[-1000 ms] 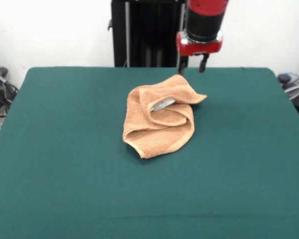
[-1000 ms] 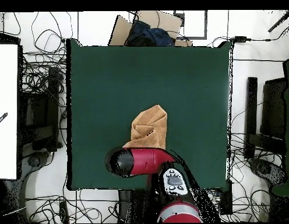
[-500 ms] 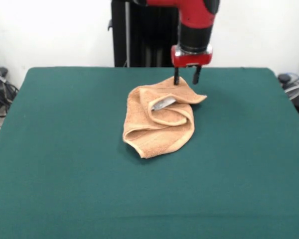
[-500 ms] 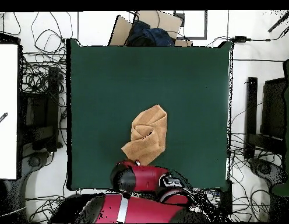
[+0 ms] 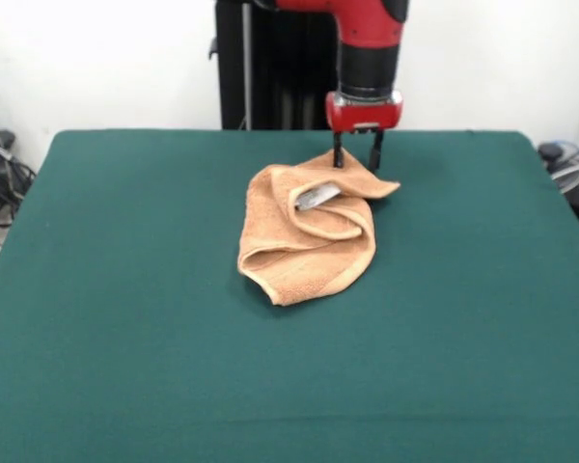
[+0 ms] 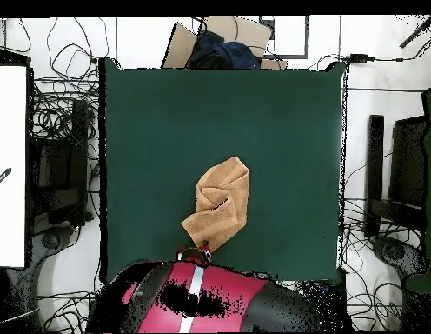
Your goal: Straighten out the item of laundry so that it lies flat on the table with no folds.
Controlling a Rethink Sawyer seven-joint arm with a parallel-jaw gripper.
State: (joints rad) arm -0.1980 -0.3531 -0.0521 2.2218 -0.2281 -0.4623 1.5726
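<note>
over towel's (image 5: 309, 227) far corner, end effector (image 5: 356, 162) open, straddling cloth

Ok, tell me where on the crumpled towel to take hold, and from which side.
Take the towel by the loose corner flap pointing out at its far right in the front view, coming straight down from above. That flap is a thin free layer on top of the bundle, so lifting it outward should open the folds. The gripper, fingers open, hangs just beside it over the far edge.

The open end effector (image 5: 356, 154) straddles the far edge of the crumpled towel (image 5: 309, 231) on the table (image 5: 125, 318).
</note>
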